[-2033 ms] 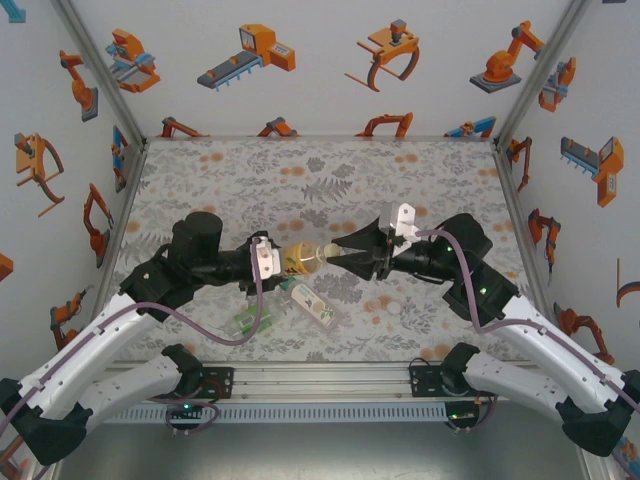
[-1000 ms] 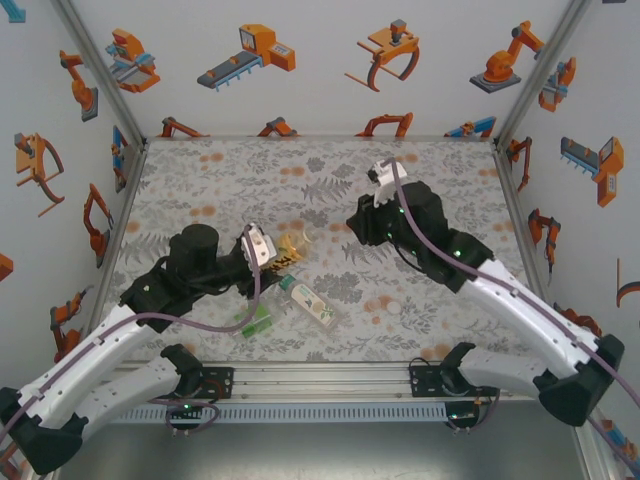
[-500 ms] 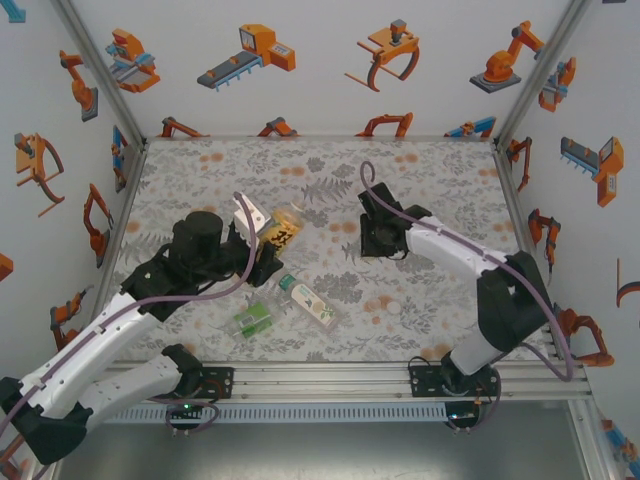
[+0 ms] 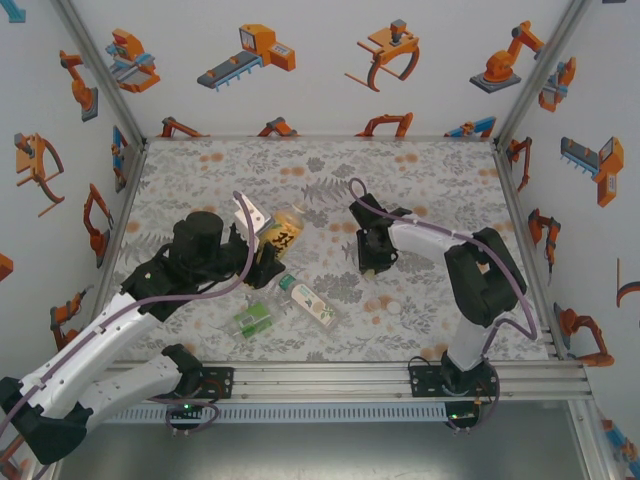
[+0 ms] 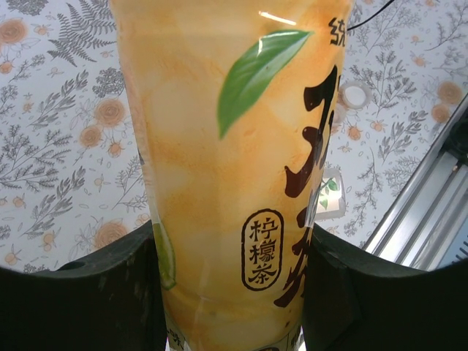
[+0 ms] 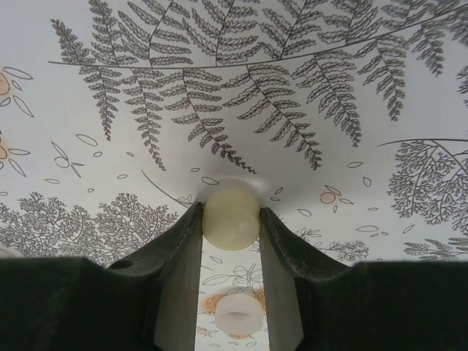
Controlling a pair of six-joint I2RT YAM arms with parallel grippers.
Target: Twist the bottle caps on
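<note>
My left gripper is shut on the amber-yellow bottle, held tilted above the table left of centre. In the left wrist view this bottle stands between my black fingers. My right gripper points down at the table right of centre. It is shut on a pale yellowish bottle cap pinched at its fingertips just over the tablecloth. A white cap lies loose on the table, and this white cap shows between the right fingers. The white-labelled bottle and the green-labelled bottle lie on their sides.
The floral tablecloth stretches bare toward the back wall. A metal rail runs along the near edge by the arm bases. Walls with orange robot pictures close in the left, right and back sides.
The grippers, which met at the amber bottle's neck, have parted. My right arm swung back and turned down to the table with the cap. My left gripper kept hold of the bottle.
</note>
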